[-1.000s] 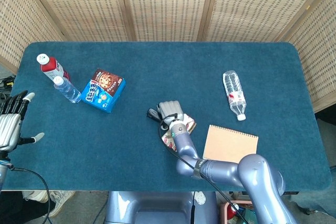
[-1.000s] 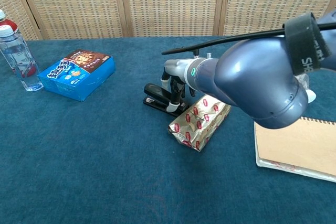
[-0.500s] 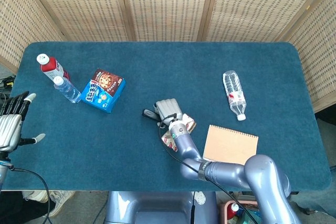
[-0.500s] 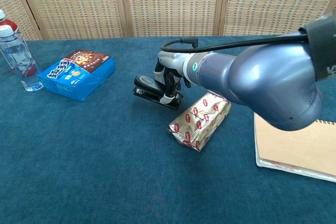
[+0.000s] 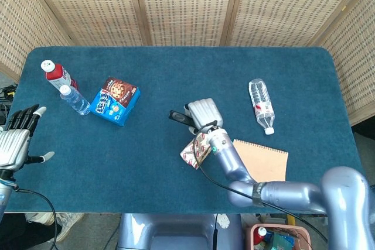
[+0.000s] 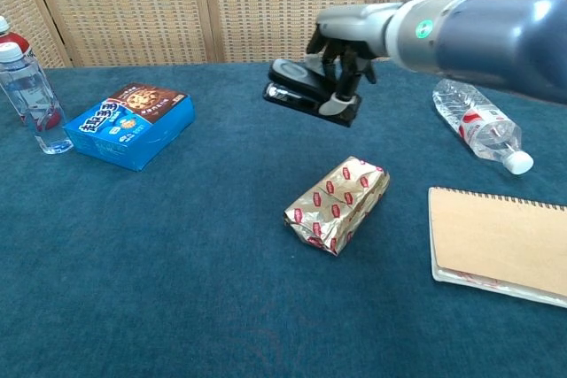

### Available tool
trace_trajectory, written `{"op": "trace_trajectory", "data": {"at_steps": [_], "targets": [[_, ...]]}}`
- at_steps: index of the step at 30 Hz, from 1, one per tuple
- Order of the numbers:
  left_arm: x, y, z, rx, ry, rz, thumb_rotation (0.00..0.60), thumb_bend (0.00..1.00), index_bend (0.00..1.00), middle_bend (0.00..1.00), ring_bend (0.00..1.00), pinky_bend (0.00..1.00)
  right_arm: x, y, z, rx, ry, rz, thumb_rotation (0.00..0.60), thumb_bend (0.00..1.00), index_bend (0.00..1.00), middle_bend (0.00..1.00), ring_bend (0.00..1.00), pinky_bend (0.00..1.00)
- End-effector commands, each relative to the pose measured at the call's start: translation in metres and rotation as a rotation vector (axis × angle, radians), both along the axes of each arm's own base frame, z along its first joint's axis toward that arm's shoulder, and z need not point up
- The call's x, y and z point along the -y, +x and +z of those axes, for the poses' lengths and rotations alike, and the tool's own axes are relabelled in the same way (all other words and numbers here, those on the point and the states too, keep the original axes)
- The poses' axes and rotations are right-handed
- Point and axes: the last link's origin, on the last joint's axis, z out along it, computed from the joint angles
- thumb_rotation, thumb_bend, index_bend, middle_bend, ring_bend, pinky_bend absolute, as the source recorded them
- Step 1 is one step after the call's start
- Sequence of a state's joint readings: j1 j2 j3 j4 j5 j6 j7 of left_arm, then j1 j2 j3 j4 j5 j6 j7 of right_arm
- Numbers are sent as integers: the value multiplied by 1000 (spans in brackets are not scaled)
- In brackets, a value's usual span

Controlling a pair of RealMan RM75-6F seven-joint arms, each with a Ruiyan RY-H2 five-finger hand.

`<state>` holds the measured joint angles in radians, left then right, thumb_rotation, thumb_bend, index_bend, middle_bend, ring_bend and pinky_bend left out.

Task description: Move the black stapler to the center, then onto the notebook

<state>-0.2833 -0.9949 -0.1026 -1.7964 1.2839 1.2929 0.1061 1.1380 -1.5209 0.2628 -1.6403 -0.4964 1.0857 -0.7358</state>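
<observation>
My right hand [image 6: 347, 46] [image 5: 202, 113] grips the black stapler [image 6: 306, 98] [image 5: 179, 117] and holds it in the air above the middle of the table, its long side roughly level. The tan spiral notebook [image 6: 500, 245] [image 5: 263, 158] lies flat at the front right, well apart from the stapler. My left hand [image 5: 14, 140] stays at the table's left edge with its fingers spread and nothing in it; the chest view does not show it.
A gold-and-red wrapped packet [image 6: 337, 204] [image 5: 194, 151] lies below the lifted stapler. A blue cookie box [image 6: 130, 124] [image 5: 117, 100] and two bottles [image 6: 25, 86] [image 5: 65, 86] sit at the left. A clear bottle [image 6: 481, 125] [image 5: 261, 105] lies at the right.
My right hand has lifted the stapler off the cloth, from beside the packet up and to the right. The left hand has barely moved.
</observation>
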Motion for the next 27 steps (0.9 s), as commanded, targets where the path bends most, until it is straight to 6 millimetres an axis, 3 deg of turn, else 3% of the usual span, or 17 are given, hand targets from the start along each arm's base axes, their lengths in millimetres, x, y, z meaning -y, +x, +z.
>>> {"op": "trace_trajectory", "data": {"at_steps": [1,5,12,19,27], "targets": [[2,2,-2,-5,-9,-9,600,52,0,0,0,0,-26,-62,41,-145,-50,-63,600,398,573,644,558,624],[4,4,-5,-14,-19,-18,600,52,0,0,0,0,-51,-102,55,-217,-24,-85,600,398,573,644,558,624],[7,6,-7,-17,-23,-24,600,51,0,0,0,0,-77,-140,59,-259,22,-106,600,403,573,644,558,624],[8,7,-10,-25,-31,-25,600,52,0,0,0,0,-95,-162,55,-281,62,-94,600,407,573,644,558,624],[8,7,-12,-25,-41,-23,600,52,0,0,0,0,-96,-176,41,-302,95,-92,600,407,573,644,558,624]]}}
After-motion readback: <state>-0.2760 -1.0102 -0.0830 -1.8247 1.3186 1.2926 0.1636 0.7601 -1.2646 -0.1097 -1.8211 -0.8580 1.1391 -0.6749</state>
